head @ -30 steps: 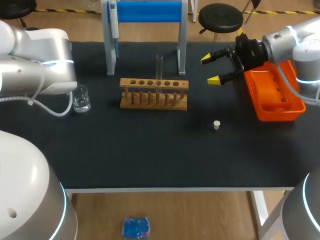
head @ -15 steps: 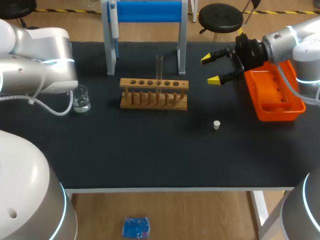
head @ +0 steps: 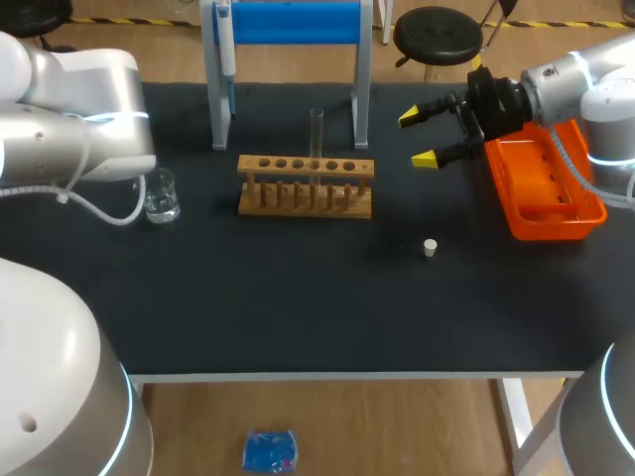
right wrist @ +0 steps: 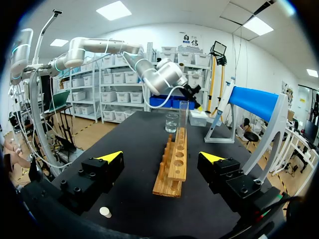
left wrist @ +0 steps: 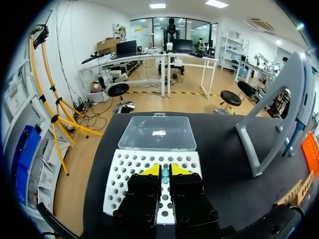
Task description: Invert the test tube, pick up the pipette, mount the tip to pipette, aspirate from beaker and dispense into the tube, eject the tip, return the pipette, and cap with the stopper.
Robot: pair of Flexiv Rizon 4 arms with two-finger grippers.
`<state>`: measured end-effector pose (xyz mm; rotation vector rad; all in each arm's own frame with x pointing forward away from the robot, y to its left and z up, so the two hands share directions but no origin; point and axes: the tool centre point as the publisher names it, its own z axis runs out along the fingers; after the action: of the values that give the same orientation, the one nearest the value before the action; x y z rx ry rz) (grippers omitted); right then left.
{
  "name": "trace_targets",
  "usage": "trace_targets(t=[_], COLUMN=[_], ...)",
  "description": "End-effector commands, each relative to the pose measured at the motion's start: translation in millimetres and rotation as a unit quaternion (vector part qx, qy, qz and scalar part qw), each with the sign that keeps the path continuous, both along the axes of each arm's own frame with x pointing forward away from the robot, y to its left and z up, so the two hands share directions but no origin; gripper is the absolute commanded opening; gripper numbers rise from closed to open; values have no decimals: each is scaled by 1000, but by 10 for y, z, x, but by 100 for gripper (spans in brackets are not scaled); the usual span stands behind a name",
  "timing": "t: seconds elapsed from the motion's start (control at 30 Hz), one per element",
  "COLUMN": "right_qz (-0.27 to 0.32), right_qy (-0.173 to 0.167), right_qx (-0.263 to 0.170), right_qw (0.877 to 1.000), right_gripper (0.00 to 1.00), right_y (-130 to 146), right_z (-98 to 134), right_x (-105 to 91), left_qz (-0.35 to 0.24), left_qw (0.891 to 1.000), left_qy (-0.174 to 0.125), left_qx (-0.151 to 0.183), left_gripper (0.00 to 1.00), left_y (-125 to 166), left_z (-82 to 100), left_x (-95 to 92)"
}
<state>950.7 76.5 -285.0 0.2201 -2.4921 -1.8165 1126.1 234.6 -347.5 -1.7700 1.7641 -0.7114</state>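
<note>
The right gripper (head: 425, 137) hangs wide open above the table (head: 298, 297), between the wooden rack (head: 306, 185) and the orange basket (head: 544, 188), holding nothing. In its wrist view the 2 yellow tips stand far apart, with the rack straight ahead.

The test tube (head: 317, 134) stands upright in a rack hole, mouth up. The beaker (head: 161, 196) sits on the table well apart from the rack, close under the left arm (head: 69, 129). The pipette (head: 226, 50) hangs on the blue-topped stand (head: 288, 22) behind the rack. The stopper (head: 430, 248) lies alone on the table, nearer the front edge than the rack.

The left gripper (left wrist: 165, 170) hovers over a white tray of holes (left wrist: 124, 174), just before its clear lid (left wrist: 157, 133). It is set narrow, its 2 fingers nearly together; a small bluish round thing shows in the slit, and I cannot tell what it is.
</note>
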Motion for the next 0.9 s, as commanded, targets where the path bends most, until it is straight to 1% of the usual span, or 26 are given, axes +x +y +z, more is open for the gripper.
trace_targets(t=[0.03, 0.3, 0.67, 0.77, 0.9], right_qz=[1, 1, 1, 1, 1], right_qy=[0, 0, 0, 0, 0], right_qx=[0, 0, 0, 0, 0], right_qw=[1000, 1000, 1000, 1000, 1000], right_gripper=[100, 100, 100, 100, 100], right_y=[-6, -6, -6, -6, -6], right_z=[-5, -5, -5, -5, -5], right_x=[7, 7, 7, 7, 7], left_qz=[-1, 1, 2, -2, -43], left_qw=[1000, 1000, 999, 999, 997], left_qy=[2, -7, -23, -31, -44], left_qx=[1, 12, 31, 32, 39], left_gripper=[0, 0, 0, 0, 0], left_y=[1, 4, -64, -125, -321], left_z=[113, 319, 657, 774, 1009], left_x=[-44, -62, -118, -150, -235])
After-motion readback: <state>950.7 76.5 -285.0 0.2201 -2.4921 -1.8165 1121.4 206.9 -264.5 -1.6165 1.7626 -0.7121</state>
